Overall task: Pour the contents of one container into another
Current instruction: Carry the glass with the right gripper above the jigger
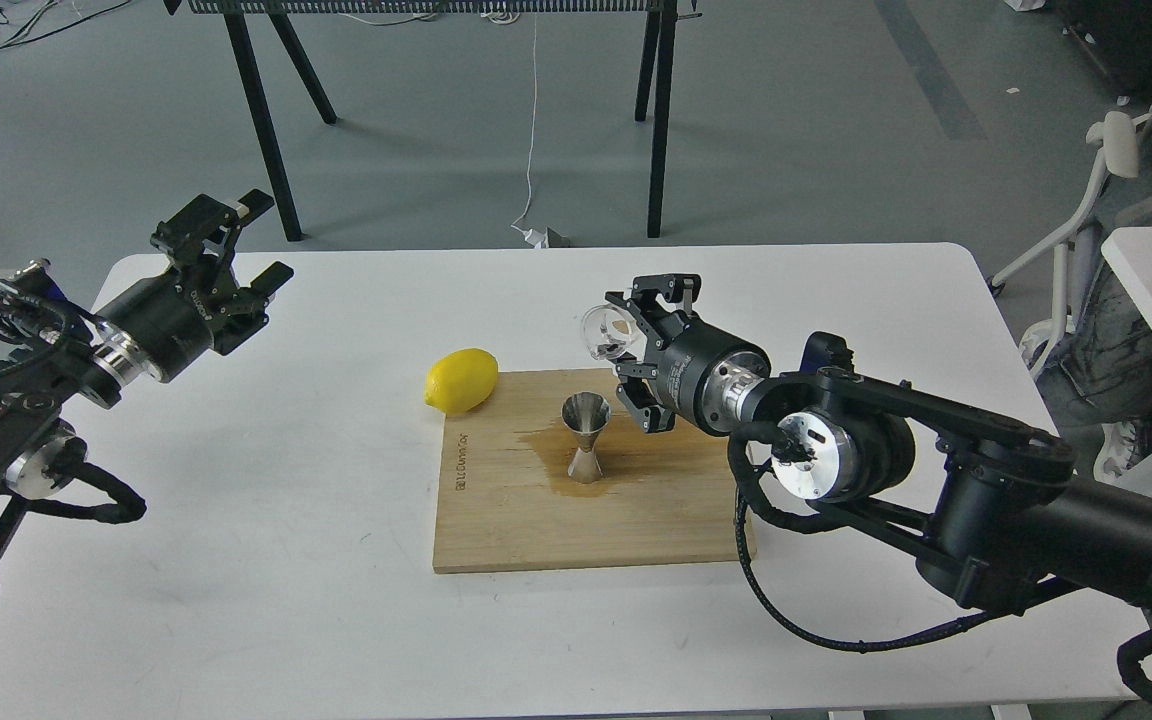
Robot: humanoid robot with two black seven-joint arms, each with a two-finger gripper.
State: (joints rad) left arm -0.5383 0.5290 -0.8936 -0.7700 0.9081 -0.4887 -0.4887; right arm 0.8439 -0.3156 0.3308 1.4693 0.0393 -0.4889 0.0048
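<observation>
My right gripper (629, 345) is shut on the small clear glass cup (605, 331), holding it tipped on its side with its mouth facing left, just above and right of the steel jigger (586, 436). The hourglass-shaped jigger stands upright on the wooden cutting board (496, 520), in a dark wet stain. My left gripper (236, 240) hovers open over the table's far left corner, holding nothing.
A yellow lemon (461, 380) lies on the white table (266, 560) touching the board's far left corner. Black table legs stand on the floor behind. A white chair and a second table sit at the right edge.
</observation>
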